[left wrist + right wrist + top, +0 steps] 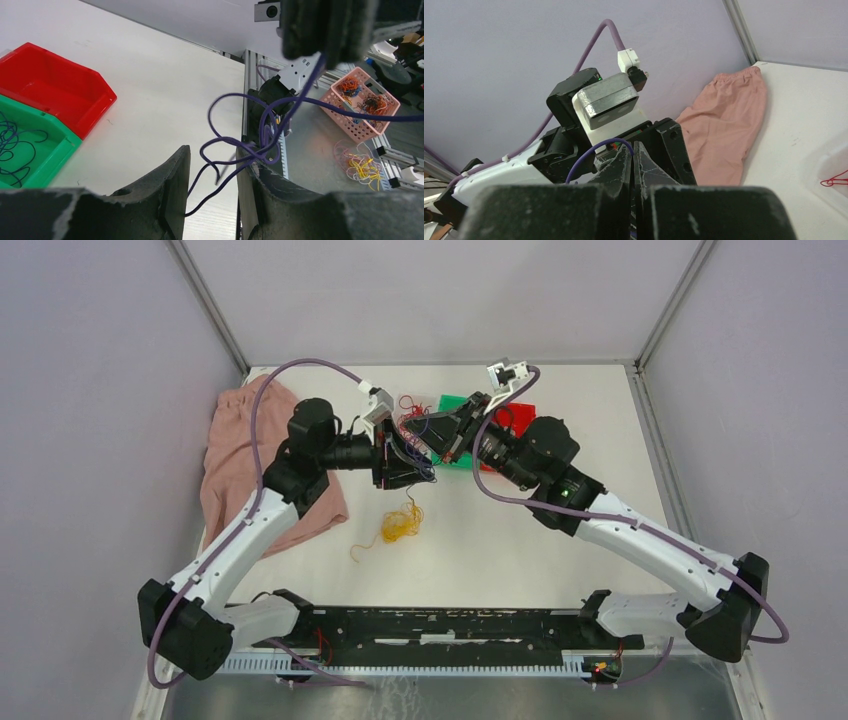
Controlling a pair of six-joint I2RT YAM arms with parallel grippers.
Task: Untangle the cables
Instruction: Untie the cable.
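Your right gripper [633, 150] has its jaws pressed together on the purple cable [209, 120], while your left gripper [215, 152] stands partly open, that cable's loops running loose through the gap. Both meet over the left edge of the green bin [447, 403]; 1 yellow cable tangle [400, 525] lies apart from it, on its near-left side.

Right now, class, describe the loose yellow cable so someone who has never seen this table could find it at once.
Over the white table, find the left gripper and right gripper, then come towards the near edge. The yellow cable lies there as a curly heap, touching neither. It alone is yellow: the purple cable hangs from the right gripper, the red cable lies farther back.
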